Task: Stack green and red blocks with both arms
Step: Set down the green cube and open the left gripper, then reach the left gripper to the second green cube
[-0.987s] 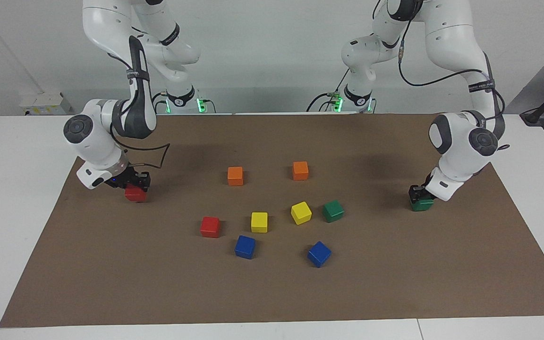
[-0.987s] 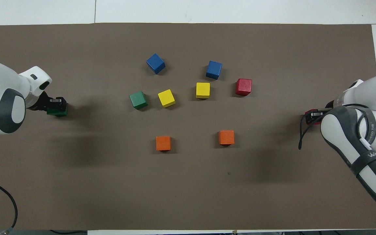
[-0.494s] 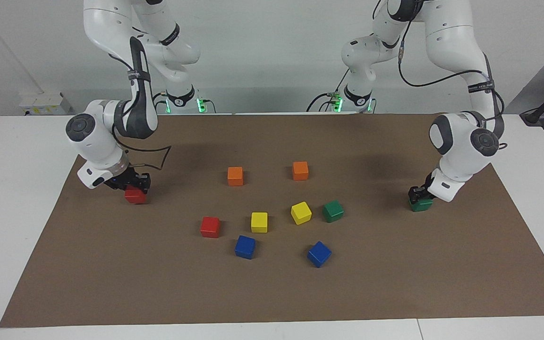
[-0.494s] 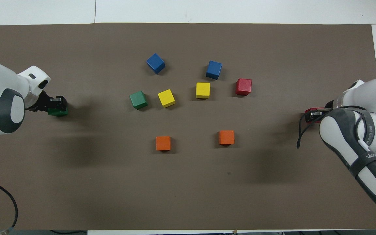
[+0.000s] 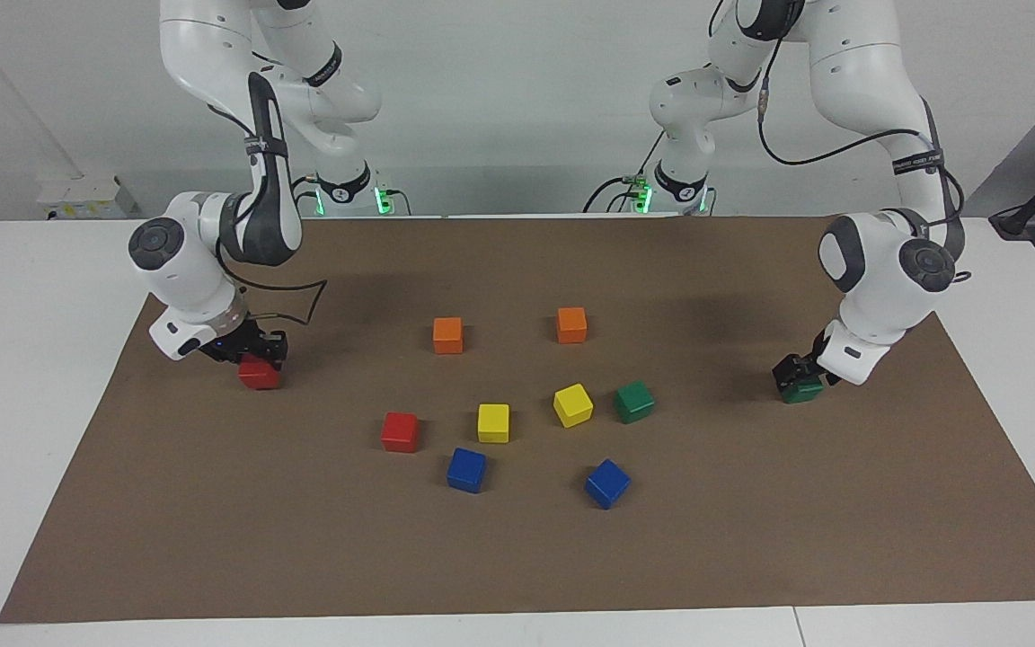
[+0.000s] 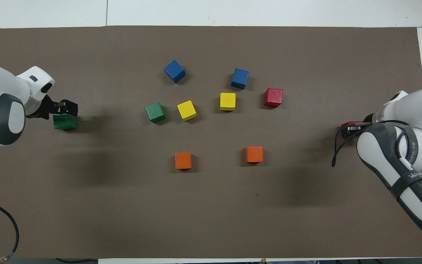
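Right gripper clamping glossy red cube

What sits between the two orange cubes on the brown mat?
Nothing: in the overhead view the stretch of brown mat between one orange cube and the other orange cube is bare.

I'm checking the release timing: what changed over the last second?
The left tool has let go of its green block, now resting on the mat, and drawn slightly off it. The right tool stays shut on its red block, hardly moved. The other cubes lie as before.
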### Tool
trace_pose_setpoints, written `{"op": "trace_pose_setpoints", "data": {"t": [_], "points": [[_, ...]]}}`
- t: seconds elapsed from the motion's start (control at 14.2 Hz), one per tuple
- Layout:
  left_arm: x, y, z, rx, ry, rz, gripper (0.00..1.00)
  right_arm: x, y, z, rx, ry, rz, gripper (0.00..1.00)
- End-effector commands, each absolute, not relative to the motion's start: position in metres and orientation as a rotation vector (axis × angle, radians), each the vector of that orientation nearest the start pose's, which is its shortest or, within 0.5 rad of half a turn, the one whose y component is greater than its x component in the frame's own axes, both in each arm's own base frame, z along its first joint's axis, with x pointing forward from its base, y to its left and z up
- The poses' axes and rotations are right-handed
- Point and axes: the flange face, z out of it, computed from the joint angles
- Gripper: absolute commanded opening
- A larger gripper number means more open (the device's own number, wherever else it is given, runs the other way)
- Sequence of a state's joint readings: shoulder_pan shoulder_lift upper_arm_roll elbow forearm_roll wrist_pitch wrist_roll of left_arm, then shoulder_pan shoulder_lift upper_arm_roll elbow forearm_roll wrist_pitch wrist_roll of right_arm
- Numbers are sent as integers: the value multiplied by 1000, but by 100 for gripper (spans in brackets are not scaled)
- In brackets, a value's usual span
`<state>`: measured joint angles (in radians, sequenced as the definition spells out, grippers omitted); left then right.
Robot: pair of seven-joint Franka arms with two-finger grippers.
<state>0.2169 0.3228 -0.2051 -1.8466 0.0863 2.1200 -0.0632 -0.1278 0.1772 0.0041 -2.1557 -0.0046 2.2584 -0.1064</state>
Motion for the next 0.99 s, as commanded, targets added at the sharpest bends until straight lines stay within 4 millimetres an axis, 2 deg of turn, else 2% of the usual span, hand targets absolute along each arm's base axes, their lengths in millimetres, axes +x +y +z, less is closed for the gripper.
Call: {"op": "trace_pose_setpoints", "data": {"t": [0.0, 0.42, 0.56, 0.63, 0.71, 0.78, 0.85, 0.92], "points": [[632, -34, 385, -3123, -157, 93, 100, 546, -72, 306, -3134, 0, 88, 0], [615, -170, 387, -3133, -455, 44, 100, 548, -72, 297, -3136, -2, 77, 0], [610, -203, 387, -3148, -566, 31, 100, 548, -72, 298, -3137, 1, 74, 0], [610, -220, 387, -3150, -561, 28, 100, 548, -72, 297, -3136, 3, 77, 0], [610, -240, 381, -3155, -520, 45, 100, 548, -72, 297, -3136, 8, 79, 46], [614, -252, 381, -3158, -540, 39, 100, 548, -72, 297, -3136, 13, 79, 86], [619, -258, 373, -3154, -553, 43, 100, 548, -72, 297, -3136, 15, 79, 100], [620, -259, 372, -3155, -547, 31, 100, 548, -72, 298, -3136, 18, 79, 100]]}}
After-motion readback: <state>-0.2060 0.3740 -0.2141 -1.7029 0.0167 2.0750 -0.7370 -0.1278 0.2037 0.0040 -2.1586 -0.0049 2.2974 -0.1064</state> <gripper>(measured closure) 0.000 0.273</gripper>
